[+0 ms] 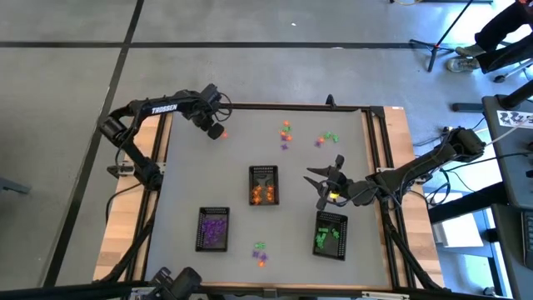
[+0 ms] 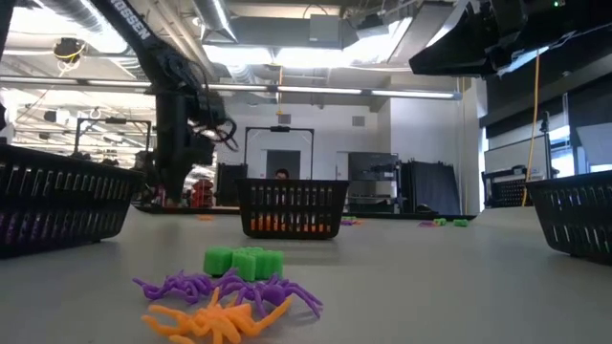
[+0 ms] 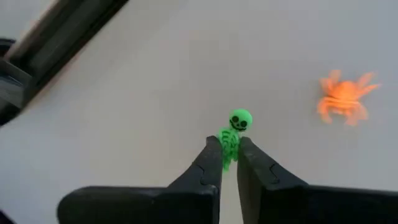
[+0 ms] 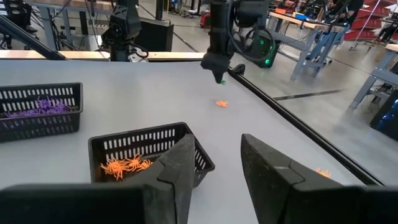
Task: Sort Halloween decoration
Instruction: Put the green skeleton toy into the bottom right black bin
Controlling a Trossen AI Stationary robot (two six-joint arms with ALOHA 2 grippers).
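My left gripper (image 3: 229, 149), near the table's far left corner (image 1: 218, 131), is shut on a tiny green skeleton (image 3: 232, 134). An orange spider (image 3: 343, 99) lies on the table beside it. My right gripper (image 4: 217, 163) hovers open and holds nothing, between the middle tray of orange trinkets (image 1: 263, 185) and the tray of green ones (image 1: 331, 235). A third tray (image 1: 213, 228) holds purple ones. Loose trinkets lie at the far middle (image 1: 286, 133), beside them (image 1: 327, 138) and near the front edge (image 1: 261, 252). My left gripper pinches the skeleton's body (image 3: 229, 142) between its two fingertips (image 3: 211, 155). The fingers come from above, pointing steeply down. The round head (image 3: 240, 120) sticks out past the tips. In the right wrist view the skeleton (image 4: 223, 80) seems to hang just clear of the table.
Two of the three black mesh trays stand in the table's near half. A raised dark rail (image 4: 292, 118) runs along the table's edge. The low view shows a small heap of green, purple and orange trinkets (image 2: 229, 287) close to the front edge.
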